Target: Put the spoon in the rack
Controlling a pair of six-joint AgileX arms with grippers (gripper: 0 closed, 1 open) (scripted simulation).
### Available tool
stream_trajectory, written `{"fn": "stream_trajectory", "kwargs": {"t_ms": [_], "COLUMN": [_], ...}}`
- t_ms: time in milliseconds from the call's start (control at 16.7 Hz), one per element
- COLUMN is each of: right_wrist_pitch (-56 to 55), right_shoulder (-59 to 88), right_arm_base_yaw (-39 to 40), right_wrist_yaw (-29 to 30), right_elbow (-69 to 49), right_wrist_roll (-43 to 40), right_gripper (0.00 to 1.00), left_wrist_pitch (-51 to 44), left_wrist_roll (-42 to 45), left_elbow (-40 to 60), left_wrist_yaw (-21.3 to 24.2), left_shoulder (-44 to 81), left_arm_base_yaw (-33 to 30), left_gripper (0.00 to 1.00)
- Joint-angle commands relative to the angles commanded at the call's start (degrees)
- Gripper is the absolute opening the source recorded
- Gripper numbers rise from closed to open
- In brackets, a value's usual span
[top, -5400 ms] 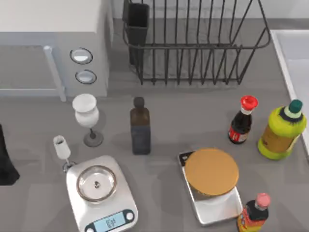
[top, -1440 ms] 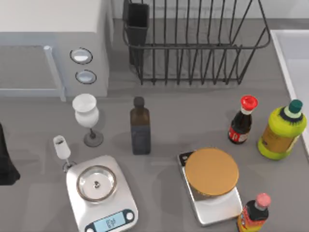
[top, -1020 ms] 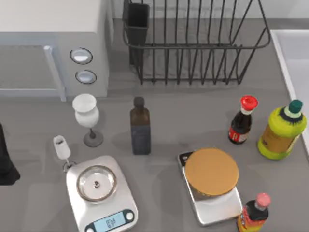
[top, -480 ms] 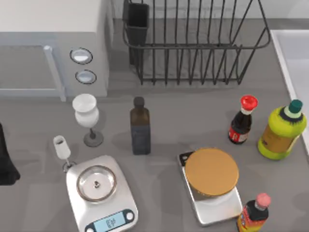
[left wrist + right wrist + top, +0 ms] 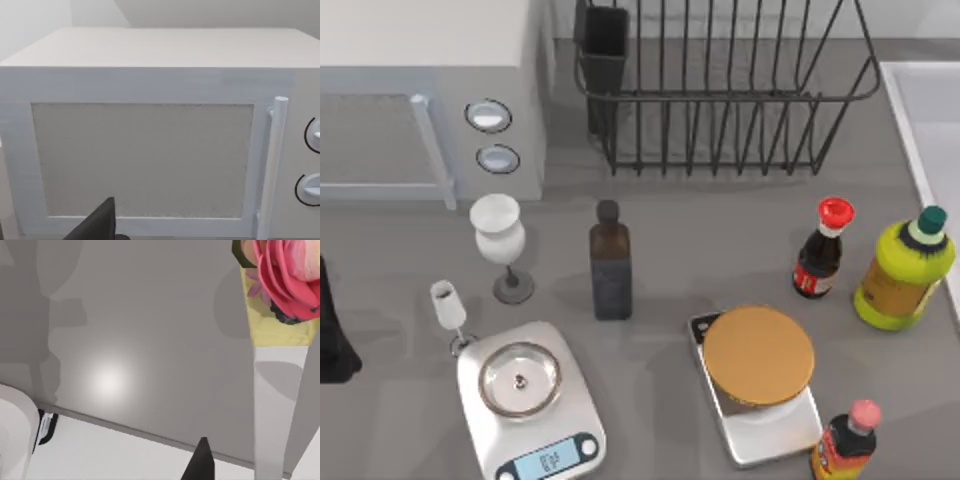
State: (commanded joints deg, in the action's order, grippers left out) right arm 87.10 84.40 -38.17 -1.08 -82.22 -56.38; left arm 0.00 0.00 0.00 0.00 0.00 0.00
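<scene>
Grey countertop (image 5: 720, 250), pretty cluttered. Black wire rack (image 5: 725, 95) sits at the top centre of the overhead frame, utensil cup (image 5: 604, 45) at its left corner, right beside a white microwave (image 5: 430, 60) in the upper left. Below: a white goblet (image 5: 498, 235), dark bottle (image 5: 610, 262), two kitchen scales (image 5: 530, 400), one carrying a round orange lid (image 5: 758, 355), plus sauce bottles (image 5: 822, 250) on the right. Left arm (image 5: 332, 330) is a dark shape at the left edge, well apart from the rack; can't tell whether either claw is open or closed. Couldn't make out a spoon.
</scene>
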Motion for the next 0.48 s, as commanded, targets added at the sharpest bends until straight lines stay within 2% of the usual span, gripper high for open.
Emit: {"fn": "stream_trajectory", "kwargs": {"t_ms": [240, 480], "right_wrist_pitch": [-0.76, -8.46], "right_shoulder": [0.23, 0.56], "right_arm_base_yaw": [0.61, 8.9], "right_wrist_yaw": [0.48, 6.51], "right_elbow": [0.01, -1.3], "right_wrist_roll": [0.5, 5.5], "right_gripper": [0.0, 0.0], "left_wrist_pitch": [0.0, 0.0], "left_wrist_roll": [0.0, 0.0], "left_elbow": [0.0, 0.0], "left_wrist_yaw": [0.0, 0.0], "left_shoulder": [0.0, 0.0], "left_arm_base_yaw": [0.0, 0.0], "left_gripper": [1.0, 1.0]}}
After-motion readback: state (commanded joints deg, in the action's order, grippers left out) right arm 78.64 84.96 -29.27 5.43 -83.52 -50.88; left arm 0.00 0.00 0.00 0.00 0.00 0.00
